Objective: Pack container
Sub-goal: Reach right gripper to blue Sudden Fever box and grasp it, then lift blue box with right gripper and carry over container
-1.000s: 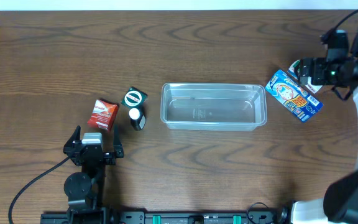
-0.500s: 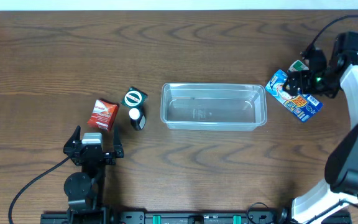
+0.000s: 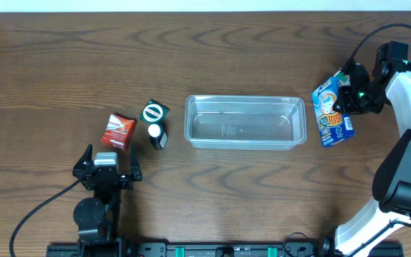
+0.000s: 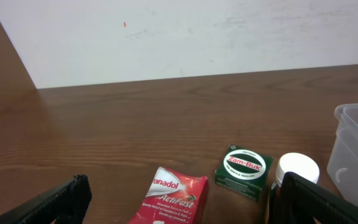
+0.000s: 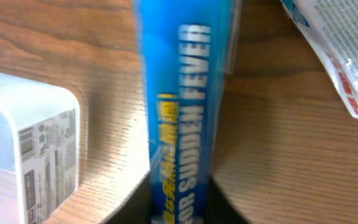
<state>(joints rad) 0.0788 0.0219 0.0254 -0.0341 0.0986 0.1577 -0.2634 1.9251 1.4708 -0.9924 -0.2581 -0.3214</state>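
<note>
While my right hand (image 3: 347, 89) is pinching the blue fever packet (image 3: 332, 113) just beside the clear container (image 3: 245, 98) sitting mid-counter, I am judging this the first pick; next calls for carrying it over the rim. My left hand (image 3: 109, 165) is sitting open.

Left wrist view:
- container (image 4: 357, 146) cut off by right edge, one rounded corner showing
- red packet (image 4: 174, 194) cut by bottom edge
- white-capped bottle (image 4: 298, 168) partly hidden behind one of left gripper (image 4: 180, 186) fingers (image 4: 319, 200)
- both fingers cut by bottom edge

Right wrist view:
- blue packet (image 5: 182, 106) blurred, running off top and bottom
- jaws only dark slivers at bottom edge either side of it
- clear container (image 5: 27, 155) cut by left edge, label print too small to read
- second packet (image 5: 337, 59) cut by top-right corner

Overhead:
- right gripper (image 3: 346, 93) fingertips hidden by arm and packet
</note>
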